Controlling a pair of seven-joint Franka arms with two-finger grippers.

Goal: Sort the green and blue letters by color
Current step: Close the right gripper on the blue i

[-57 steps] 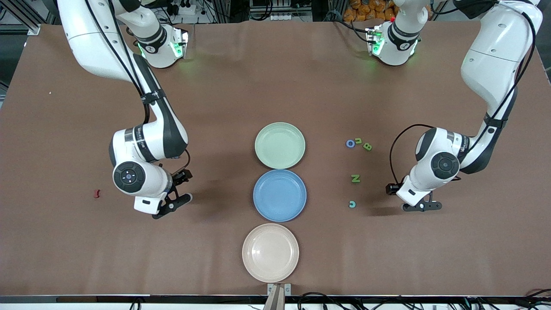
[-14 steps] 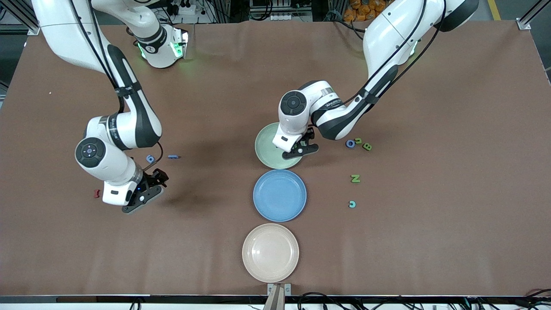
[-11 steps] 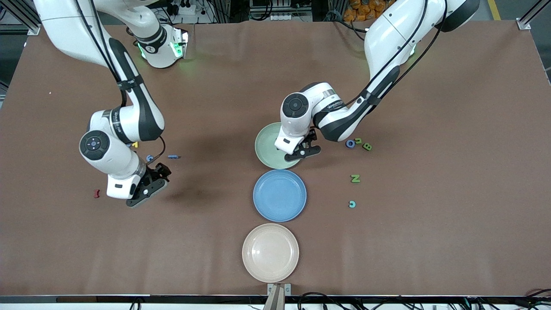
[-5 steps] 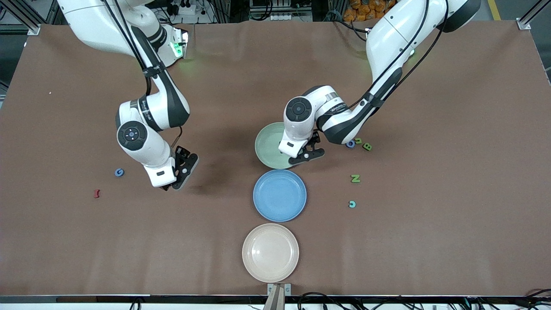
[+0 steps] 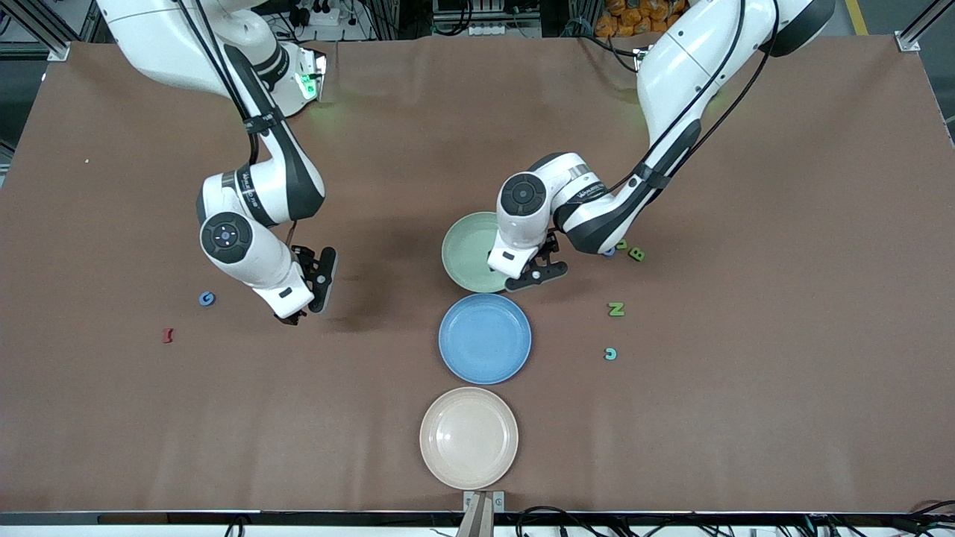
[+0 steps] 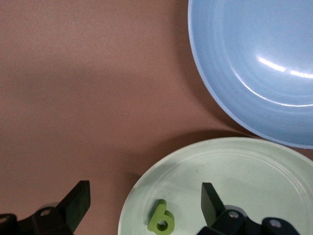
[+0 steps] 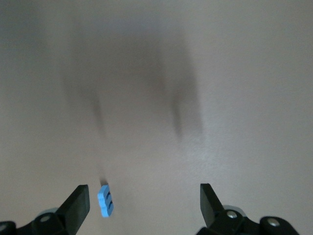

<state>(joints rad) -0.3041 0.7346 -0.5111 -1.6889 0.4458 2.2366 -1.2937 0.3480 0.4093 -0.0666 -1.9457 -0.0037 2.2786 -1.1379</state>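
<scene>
Plates sit in a row at mid-table: green plate, then blue plate, then beige plate nearest the front edge. The left gripper, fingers spread wide and empty, hovers over the green plate's rim, where a green 6 lies. The right gripper, also spread and empty, hangs over bare table above a small blue piece. A green N lies toward the left arm's end.
</scene>
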